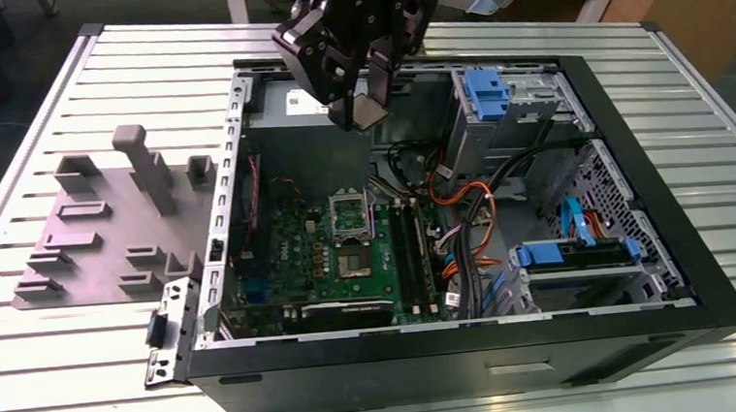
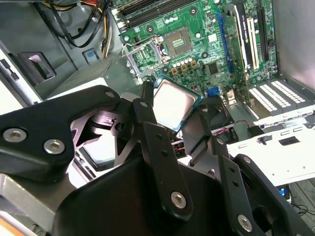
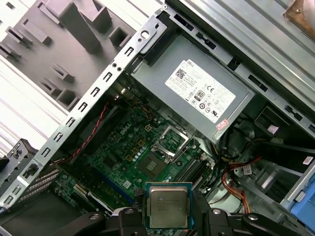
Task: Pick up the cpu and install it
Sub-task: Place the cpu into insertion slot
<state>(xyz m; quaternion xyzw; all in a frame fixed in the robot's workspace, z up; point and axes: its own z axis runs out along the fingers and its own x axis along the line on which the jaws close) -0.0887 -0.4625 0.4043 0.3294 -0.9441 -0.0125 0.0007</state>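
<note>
A black robot hand hangs above an open computer case lying on a slatted metal tabletop. Its fingers are pressed against opposite edges of the cpu, pinching it with the silvery top in plain sight in both wrist views.

The empty socket sits on the green motherboard, with its metal retaining frame swung open. The cpu is well above the socket and off towards the power supply. A grey plastic fixture lies well away from the socket, outside the case.

The chip looks tilted relative to the socket. Lowered askew or turned the wrong way, it would likely bend the contacts. Held only by its edges, it could also slip and fall onto the board.
</note>
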